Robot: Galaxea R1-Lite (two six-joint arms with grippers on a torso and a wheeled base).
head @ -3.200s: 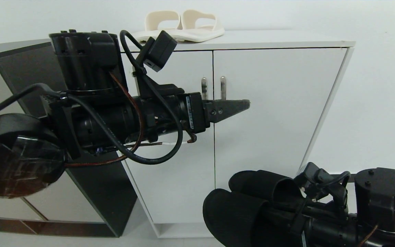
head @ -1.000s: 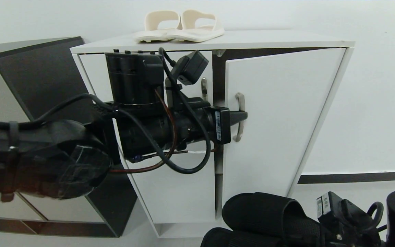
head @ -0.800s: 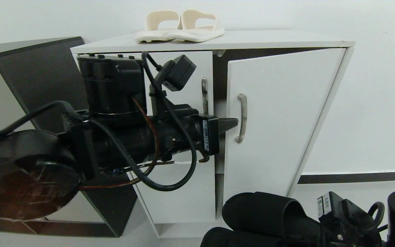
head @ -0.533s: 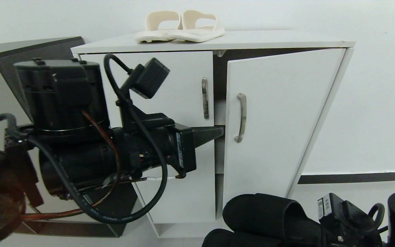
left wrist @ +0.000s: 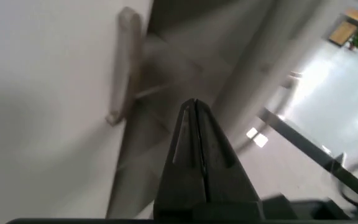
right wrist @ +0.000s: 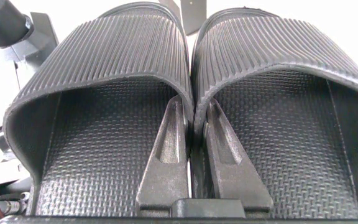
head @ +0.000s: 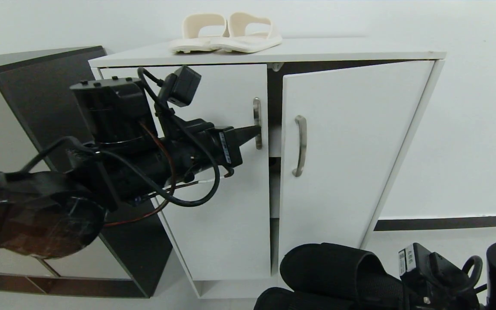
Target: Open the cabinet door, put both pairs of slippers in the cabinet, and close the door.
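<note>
White wall (head: 467,129) behind cabinet (head: 338,48), door (head: 351,142) ajar; R fingers (right wrist: 166,155) pinch black slippers (right wrist: 278,112).

Ribbed black rubber slippers (right wrist: 191,93), brushed-metal handle (head: 299,145), matt white cabinet (head: 351,142)

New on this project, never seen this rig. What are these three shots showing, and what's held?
A two-armed robot faces a white cabinet. The wide picture comes from a camera on its head; the other two from cameras on its wrists, each looking along that arm's hand. The left hand, shut and empty, points past the left door's handle; the right door stands ajar. The right hand pinches a pair of black slippers by their adjoining inner walls. A cream pair lies on the cabinet's top.
</note>
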